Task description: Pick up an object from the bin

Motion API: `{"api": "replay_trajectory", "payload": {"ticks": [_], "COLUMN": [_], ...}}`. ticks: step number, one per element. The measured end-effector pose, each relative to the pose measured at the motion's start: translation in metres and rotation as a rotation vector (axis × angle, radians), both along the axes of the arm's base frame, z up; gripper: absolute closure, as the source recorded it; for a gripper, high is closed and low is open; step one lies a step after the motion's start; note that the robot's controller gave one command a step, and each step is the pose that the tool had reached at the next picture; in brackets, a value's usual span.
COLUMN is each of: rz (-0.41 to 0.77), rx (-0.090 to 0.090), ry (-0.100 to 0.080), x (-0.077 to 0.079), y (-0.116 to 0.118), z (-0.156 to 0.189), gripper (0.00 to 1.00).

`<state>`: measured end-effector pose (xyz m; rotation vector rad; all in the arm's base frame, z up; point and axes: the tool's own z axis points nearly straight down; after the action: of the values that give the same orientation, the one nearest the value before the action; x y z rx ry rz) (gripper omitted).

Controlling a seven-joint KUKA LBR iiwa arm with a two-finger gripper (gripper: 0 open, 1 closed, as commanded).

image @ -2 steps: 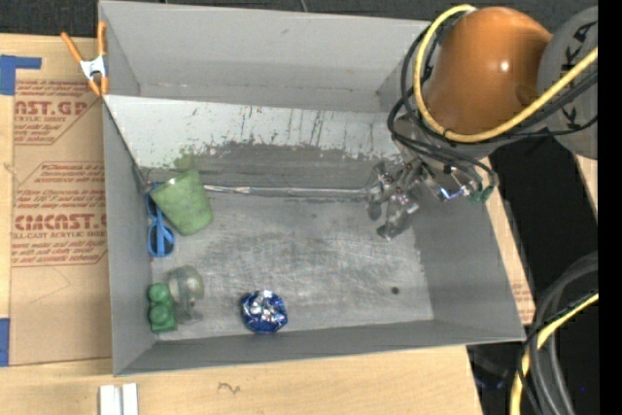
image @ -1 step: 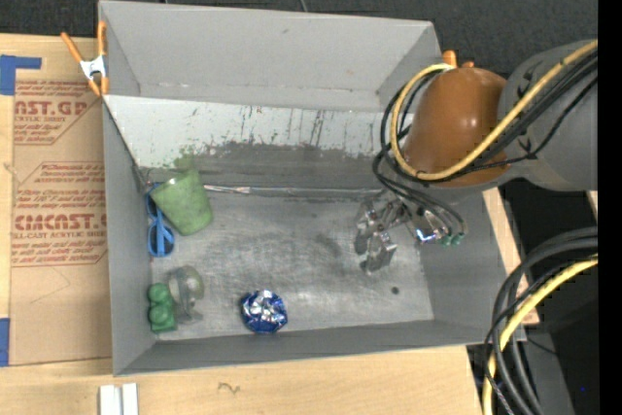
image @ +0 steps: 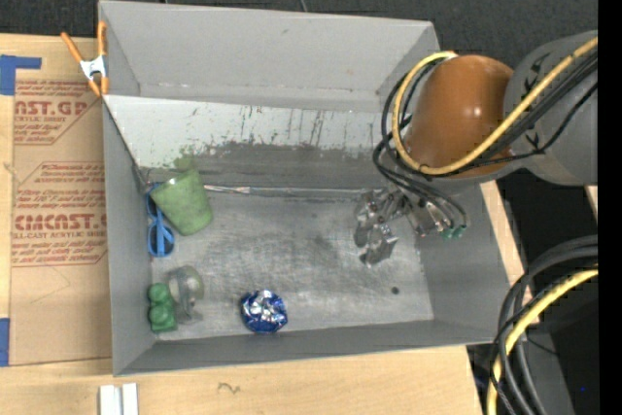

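The green cup at 9 o'clock covers the top of a blue looped thing, whose kind stays unclear. At 8 o'clock a pale glassy thing touching the green block is too blurred to name, as is the blue-and-white crumpled lump at 7 o'clock. The arm's orange cover hides the bin's rim at 3 o'clock. The gripper below it is a blur of metal.

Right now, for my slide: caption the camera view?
Gripper in right half of bin; green cup, blue scissors and blue ball lie at left.
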<state>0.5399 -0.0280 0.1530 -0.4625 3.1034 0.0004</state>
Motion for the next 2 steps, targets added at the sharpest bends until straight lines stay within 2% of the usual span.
{"api": "replay_trajectory", "payload": {"ticks": [1,2], "rz": [-0.047,-0.051], "rx": [0.004,0.004], "ry": [0.008,0.004], "x": [-0.046,-0.060], "y": [0.062,0.123], "z": [-0.007,0.003], "gripper": [1.00,1.00]}}
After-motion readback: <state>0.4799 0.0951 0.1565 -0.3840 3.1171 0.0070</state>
